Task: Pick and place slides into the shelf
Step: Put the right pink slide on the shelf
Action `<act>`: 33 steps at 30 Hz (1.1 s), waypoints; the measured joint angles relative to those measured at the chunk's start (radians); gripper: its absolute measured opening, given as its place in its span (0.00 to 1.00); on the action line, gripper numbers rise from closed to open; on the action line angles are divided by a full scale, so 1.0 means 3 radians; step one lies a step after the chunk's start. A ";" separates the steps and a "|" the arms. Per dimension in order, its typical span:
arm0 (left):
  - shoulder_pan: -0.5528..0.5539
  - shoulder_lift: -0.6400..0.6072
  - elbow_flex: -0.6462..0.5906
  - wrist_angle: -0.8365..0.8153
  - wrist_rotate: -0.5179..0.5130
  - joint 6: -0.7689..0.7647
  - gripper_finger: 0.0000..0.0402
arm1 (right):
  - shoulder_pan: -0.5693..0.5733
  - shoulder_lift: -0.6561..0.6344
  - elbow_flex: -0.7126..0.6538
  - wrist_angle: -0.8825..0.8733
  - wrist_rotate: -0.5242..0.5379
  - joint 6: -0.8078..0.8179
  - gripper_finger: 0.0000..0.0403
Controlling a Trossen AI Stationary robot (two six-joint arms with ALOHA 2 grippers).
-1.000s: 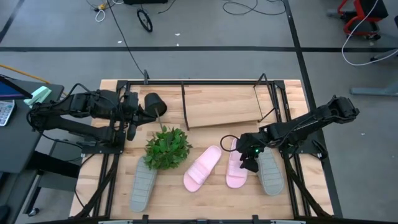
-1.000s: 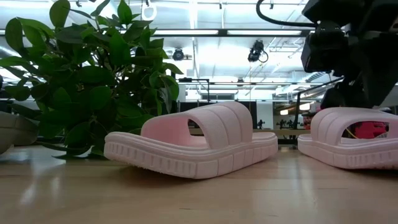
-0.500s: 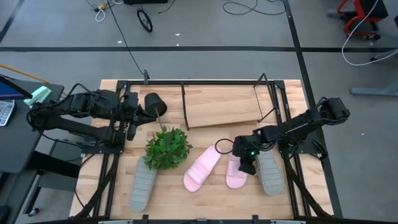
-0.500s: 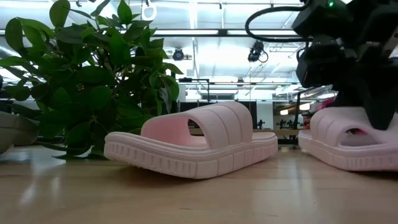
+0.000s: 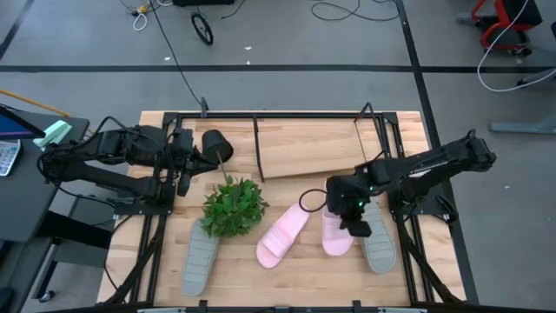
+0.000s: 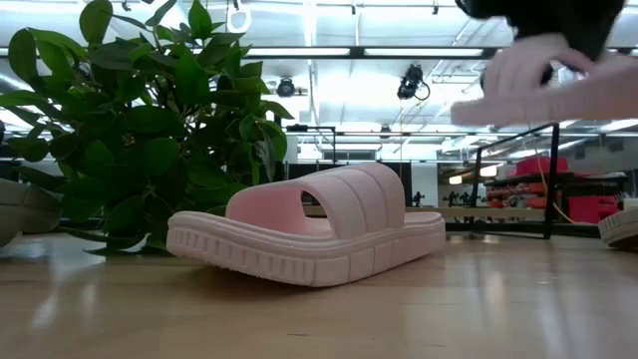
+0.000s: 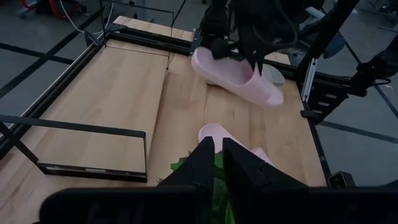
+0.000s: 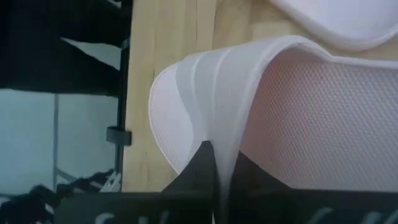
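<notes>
My right gripper is shut on a light pink slide, which hangs in the air above the table's near right part. The second pink slide lies sole-down beside it. One grey slide lies near left and the other near right. The shelf, a slanted wooden board in black rods, stands at the far middle with nothing on it. At the table's left edge, my left gripper is shut on nothing. My right gripper pinches the edge of the pink slide's wide strap, one finger on the ribbed outside and one under the strap against its meshed inside. The fingers come from above, pointing down. The slide hangs tilted below them, clear of the table.
A green leafy plant lies tipped over between the left grey slide and the resting pink slide. A black pot lies next to my left gripper, left of the shelf. Black frame rails run along the table's sides.
My right gripper has shut on the pink slide's strap and gone up. The slide, which lay flat on the table, is now lifted clear and tilted. The other slides have stayed where they were.
</notes>
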 joint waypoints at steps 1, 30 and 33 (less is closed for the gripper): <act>0.0000 0.0000 0.0000 0.0000 -0.0001 0.0001 0.09 | -0.0041 0.0003 0.0095 -0.0116 -0.0003 -0.0066 0.02; 0.0000 0.0000 0.0000 0.0001 -0.0001 0.0004 0.06 | -0.1977 0.0014 0.0787 -0.1636 0.0609 -0.2440 0.02; 0.0000 0.0000 0.0000 0.0002 -0.0001 0.0001 0.06 | -0.2121 0.0054 0.0787 -0.1639 0.0732 -0.2644 0.02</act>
